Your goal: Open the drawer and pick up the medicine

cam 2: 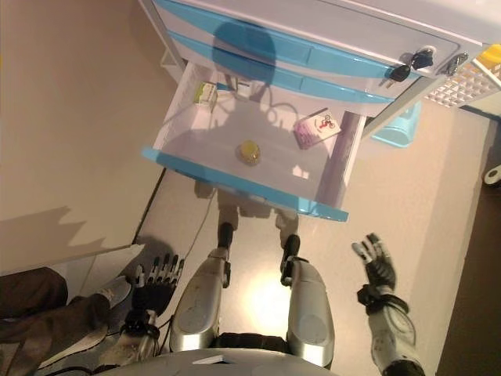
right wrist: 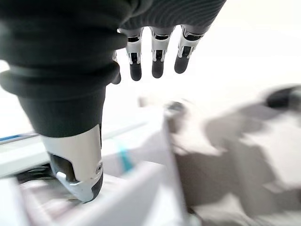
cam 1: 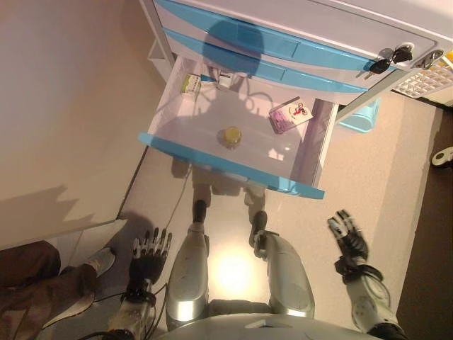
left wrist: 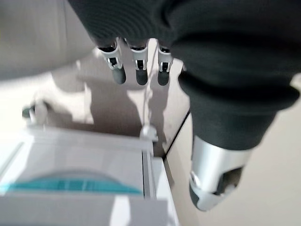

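Note:
The bottom drawer (cam 1: 230,166) of a white cabinet with blue fronts stands pulled out. Inside lie a small round yellow medicine jar (cam 1: 231,135) near the middle, a pink-and-white box (cam 1: 290,115) at the right rear, and a small green-white box (cam 1: 190,83) at the left rear. My left hand (cam 1: 148,253) hangs low at the lower left, fingers straight, holding nothing. My right hand (cam 1: 348,237) hovers at the lower right, below the drawer's front corner, fingers spread and empty. Both hands are well clear of the drawer.
Two shut blue drawers (cam 1: 248,42) sit above the open one, with keys (cam 1: 388,60) in the cabinet's lock. A light blue bin (cam 1: 359,118) stands right of the cabinet. A person's leg and shoe (cam 1: 53,280) show at the lower left. A beige wall (cam 1: 71,106) is at the left.

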Motion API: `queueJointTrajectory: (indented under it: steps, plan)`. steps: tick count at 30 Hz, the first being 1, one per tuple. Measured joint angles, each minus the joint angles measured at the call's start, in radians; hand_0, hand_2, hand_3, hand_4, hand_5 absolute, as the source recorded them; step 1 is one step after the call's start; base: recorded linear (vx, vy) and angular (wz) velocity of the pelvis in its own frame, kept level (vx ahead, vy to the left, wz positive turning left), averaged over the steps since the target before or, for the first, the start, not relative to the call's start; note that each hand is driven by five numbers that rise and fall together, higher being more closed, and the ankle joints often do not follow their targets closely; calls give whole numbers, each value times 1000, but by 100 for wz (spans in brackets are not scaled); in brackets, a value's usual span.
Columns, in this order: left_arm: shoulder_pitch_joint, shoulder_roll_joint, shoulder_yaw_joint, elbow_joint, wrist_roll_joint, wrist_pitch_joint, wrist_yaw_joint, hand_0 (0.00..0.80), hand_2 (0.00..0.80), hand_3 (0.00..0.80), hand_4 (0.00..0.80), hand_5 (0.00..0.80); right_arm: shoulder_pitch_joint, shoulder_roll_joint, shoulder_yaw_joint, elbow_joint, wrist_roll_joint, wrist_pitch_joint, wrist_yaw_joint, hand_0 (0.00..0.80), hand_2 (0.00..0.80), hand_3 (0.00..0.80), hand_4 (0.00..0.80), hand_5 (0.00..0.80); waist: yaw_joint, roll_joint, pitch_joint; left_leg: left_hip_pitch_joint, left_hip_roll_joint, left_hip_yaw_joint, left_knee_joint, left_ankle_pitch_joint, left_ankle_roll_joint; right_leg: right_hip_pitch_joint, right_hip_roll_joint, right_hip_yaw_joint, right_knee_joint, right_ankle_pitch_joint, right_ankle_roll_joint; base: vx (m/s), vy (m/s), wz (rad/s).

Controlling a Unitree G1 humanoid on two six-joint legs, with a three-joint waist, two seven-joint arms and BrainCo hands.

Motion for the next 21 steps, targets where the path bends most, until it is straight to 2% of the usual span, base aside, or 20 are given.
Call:
queueJointTrajectory:
  steps: [3,6,9,13,16,21]
  plan:
    - [64,2,45,0,63,-22,37,0,0,0,0,0,47,-36,-60,-162,-129,-50,-62,0,0,0,0,0,-9,-19,-14,22,5,5,-5,-5,6,34,7,1,-31,5,7,64,9,-3]
    - [100,22,47,1,109,-36,55,0,0,0,0,0,52,-106,-92,-294,-282,-91,-109,0,0,0,0,0,-11,-50,-44,28,9,13,-7,-9,4,46,13,4,-56,10,9,48,20,-4]
    - [105,30,46,3,147,-57,59,0,0,0,0,0,56,-166,-127,-425,-431,-103,-166,0,0,0,0,0,-8,-73,-65,31,8,14,-7,-13,7,65,14,-2,-80,18,9,21,29,7]
    - [104,34,47,9,175,-82,54,0,0,0,0,0,45,-272,-163,-593,-599,-85,-212,0,0,0,0,0,1,-79,-71,39,3,15,-6,-19,13,94,14,-4,-114,33,18,-2,7,2]
    - [103,40,45,29,193,-109,51,0,0,0,0,0,7,-342,-167,-676,-639,-51,-202,0,0,0,0,0,10,-82,-75,37,-1,16,-5,-21,17,99,13,-4,-124,39,22,0,0,0]
    - [93,60,29,33,226,-125,55,0,0,0,0,0,-110,-385,-148,-733,-658,-1,-136,0,0,0,0,0,35,-86,-79,16,-2,8,5,-21,17,98,13,-8,-141,45,27,-17,-17,6]
